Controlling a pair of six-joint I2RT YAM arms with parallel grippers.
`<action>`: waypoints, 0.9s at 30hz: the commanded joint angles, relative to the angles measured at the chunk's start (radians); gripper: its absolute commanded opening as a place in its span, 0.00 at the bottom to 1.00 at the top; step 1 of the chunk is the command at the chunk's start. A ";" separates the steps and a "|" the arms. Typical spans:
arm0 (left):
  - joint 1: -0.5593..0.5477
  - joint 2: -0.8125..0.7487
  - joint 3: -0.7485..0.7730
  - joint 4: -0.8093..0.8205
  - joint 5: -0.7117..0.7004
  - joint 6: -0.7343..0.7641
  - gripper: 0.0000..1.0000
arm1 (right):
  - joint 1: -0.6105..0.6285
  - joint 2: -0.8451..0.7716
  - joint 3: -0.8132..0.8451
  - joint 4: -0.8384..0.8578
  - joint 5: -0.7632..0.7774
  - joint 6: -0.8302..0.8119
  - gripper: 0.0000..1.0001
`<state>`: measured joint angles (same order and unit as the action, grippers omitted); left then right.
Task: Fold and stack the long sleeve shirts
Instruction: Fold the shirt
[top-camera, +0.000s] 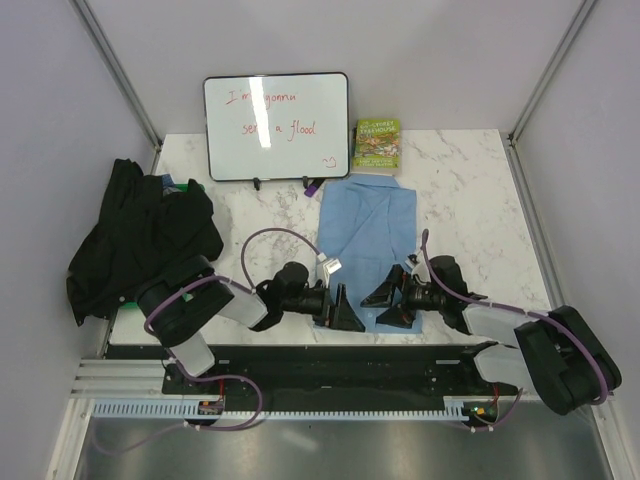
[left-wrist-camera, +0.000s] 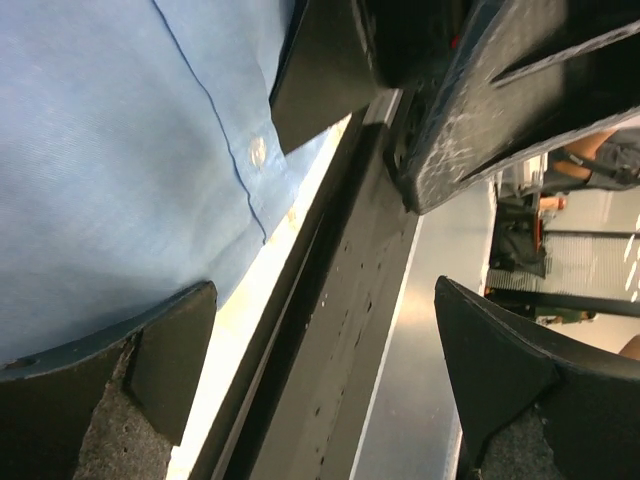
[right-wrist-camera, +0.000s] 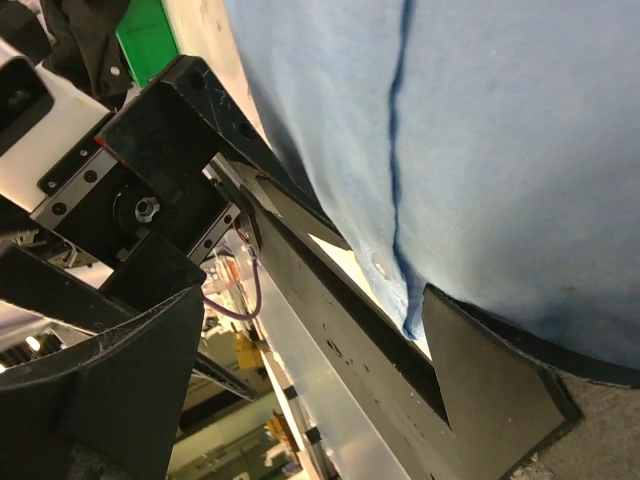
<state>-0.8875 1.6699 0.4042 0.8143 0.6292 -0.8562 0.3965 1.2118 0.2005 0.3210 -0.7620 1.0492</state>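
Left gripper (top-camera: 345, 312) (spread) at blue shirt (top-camera: 370, 225)

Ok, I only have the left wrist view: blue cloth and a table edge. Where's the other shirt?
Observer: The black shirt lies bunched at the left edge of the table, apart from the light blue shirt.
Operator: Is the blue one spread out?
Observer: No, it's a flat rectangle mid-table, with a green book standing behind its far edge.
Operator: And the right gripper?
Observer: The right gripper is open at the blue shirt's near edge, facing the left gripper.
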 joint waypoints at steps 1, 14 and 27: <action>0.028 0.086 0.004 -0.003 -0.118 -0.038 0.99 | -0.028 0.048 -0.013 -0.089 0.087 -0.003 0.98; 0.087 -0.074 0.004 0.033 0.135 -0.006 0.96 | -0.081 -0.179 0.117 -0.071 -0.117 -0.161 0.98; 0.288 -0.047 0.257 -0.362 0.126 0.351 0.97 | -0.266 0.144 0.261 -0.099 -0.204 -0.426 0.98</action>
<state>-0.6010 1.5612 0.6025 0.5404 0.7521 -0.6312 0.1627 1.2522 0.3981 0.2157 -0.9264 0.7589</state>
